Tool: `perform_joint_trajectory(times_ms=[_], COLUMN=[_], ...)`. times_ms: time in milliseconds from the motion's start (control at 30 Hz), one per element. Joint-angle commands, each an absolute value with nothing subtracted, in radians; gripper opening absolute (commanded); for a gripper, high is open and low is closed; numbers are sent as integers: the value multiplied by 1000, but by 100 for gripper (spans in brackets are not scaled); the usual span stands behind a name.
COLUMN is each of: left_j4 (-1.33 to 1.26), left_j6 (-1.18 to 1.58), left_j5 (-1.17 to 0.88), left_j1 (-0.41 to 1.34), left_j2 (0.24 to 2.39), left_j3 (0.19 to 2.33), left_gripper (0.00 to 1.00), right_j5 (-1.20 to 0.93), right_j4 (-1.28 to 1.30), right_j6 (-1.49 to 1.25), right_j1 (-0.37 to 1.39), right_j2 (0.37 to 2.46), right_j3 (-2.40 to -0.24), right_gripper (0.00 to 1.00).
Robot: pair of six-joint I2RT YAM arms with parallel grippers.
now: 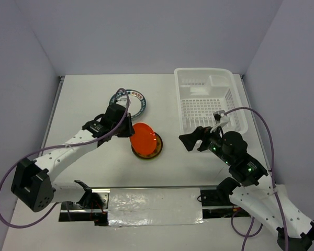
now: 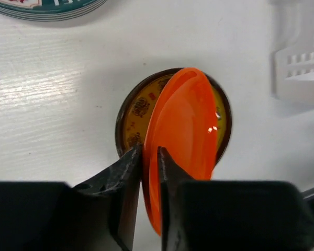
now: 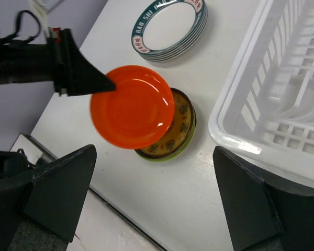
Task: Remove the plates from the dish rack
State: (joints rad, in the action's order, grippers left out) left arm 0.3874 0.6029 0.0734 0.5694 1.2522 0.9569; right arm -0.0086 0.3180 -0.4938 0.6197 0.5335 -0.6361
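My left gripper is shut on the rim of the orange-red plate and holds it tilted just above a patterned yellow-and-brown plate lying on the table. The wrist view shows the fingers pinching the orange plate over the patterned plate. A teal-rimmed plate stack with white lettering lies further back. The white dish rack stands at the back right with no plates showing in it. My right gripper is open and empty, left of the rack's front corner; it sees the orange plate and rack.
The teal-rimmed stack lies beyond the two plates in the right wrist view. A strip of clear film lies along the table's near edge between the arm bases. Grey walls enclose the table at the back and sides.
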Motion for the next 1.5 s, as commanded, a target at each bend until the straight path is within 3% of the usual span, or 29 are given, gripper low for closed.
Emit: perform_joint_trajectory(times_ms=[0,67,100,167,200,233,267,600,900,1133,1467], left_j4=[307,282,276,285,288,307,320,669,857,830,844], left_j6=[630,634,635,646,646,653,655,589,629,676,693], left_j5=[34,9,9,9,-4,-3,-3,342,823,867,879], left_j1=[551,549,551,549,551,551,552,586,584,586,586], left_j2=[1305,1324,1336,1345,1348,1345,1339,1080,754,471,449], left_j3=[937,919,913,905,897,894,891,982,1025,945,945], left_gripper=[32,44,58,79,82,96,99,99,100,100,100], right_j5=[-28,-23,-15,-6,-5,-3,0,388,477,480,489], right_j4=[406,423,437,451,465,474,500,744,897,959,980], right_j6=[-499,-492,-488,-483,-479,-474,-466,-390,-347,-282,-293], right_j1=[626,626,626,626,627,626,626,626,626,626,626], right_j2=[474,454,439,428,429,430,439,445,361,293,291], right_j3=[-663,-667,-670,-676,-680,-687,-692,-840,-1005,-1107,-1079], right_gripper=[100,100,100,100,100,100,100,100,100,100,100])
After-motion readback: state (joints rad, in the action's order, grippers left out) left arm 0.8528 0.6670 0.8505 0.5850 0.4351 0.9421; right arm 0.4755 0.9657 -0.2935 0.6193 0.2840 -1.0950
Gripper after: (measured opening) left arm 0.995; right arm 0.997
